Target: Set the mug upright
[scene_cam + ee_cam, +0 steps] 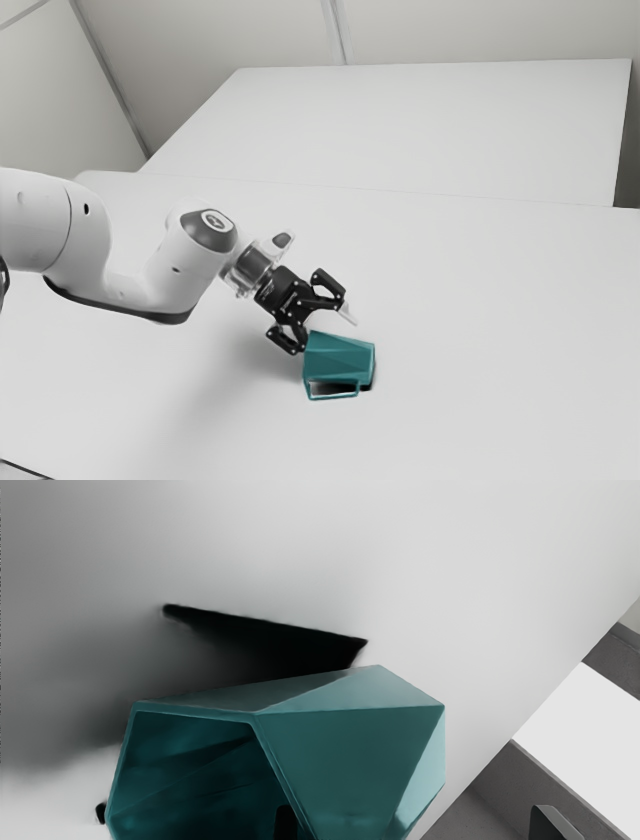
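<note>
The teal faceted mug (338,358) lies on its side on the white table (480,300), mouth toward the exterior view's left & facing your gripper (327,332), base toward the exterior view's right, handle (333,396) on the side nearest the exterior cam. Your gripper is wide open w/ nothing held: one finger (286,824) sits at the mug's mouth, seemingly just inside the rim (194,714), & the other finger (555,825) is outside, well apart from the wall, so the near wall runs b/w them. Can't tell if the inner one touches. Best read: you're lining up a wall pinch. Ease fwd along the mug's length so both pads overlap the wall w/ decent depth, but don't ram the rim or you'll shove the mug off toward its base end. Center the wall b/w the fingers, then close slow; w/ the outer gap this big, an off-center close prob. drags or rolls the mug. The facets are flat, so get the pads square to one, else it may twist in the grip. Once it's firm, lift a bit for clearance, then swing the fingers to point down so the base goes under & the mouth comes up. Watch the handle for table contact mid-turn, set the base down flat, then release gently.
</note>
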Robot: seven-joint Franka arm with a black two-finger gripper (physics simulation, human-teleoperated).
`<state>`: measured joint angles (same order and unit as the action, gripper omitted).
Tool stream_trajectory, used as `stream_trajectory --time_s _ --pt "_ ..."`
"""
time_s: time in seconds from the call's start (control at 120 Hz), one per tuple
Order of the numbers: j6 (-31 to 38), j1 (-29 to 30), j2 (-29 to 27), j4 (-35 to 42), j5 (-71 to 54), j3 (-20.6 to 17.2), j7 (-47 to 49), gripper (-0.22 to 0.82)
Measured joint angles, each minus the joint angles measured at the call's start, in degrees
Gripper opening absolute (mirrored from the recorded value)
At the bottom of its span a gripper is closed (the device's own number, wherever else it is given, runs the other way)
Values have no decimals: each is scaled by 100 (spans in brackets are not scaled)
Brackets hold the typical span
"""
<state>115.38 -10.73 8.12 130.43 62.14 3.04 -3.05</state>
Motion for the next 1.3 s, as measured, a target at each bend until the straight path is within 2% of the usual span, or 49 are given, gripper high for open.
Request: stream_trajectory --time_s 0.083,0.15,0.233,0.35,0.667,0.792,0.975,1.3 --pt "64 8 -7 -13 0 3 -5 21" --pt "105 9 -17 -40 -28 4 -9 8" --pt "142 10 -31 -109 -83 3 -11 -2" --pt "175 5 -35 -197 -122 -9 -4 -10" --pt "225 9 -109 -392 -410 -92 124 -17" --pt "287 20 -449 -393 -932 -212 231 -17" --pt "403 -145 -1168 -405 -2489 -250 506 -18" --pt "336 76 -1347 -674 -5342 239 943 -18"
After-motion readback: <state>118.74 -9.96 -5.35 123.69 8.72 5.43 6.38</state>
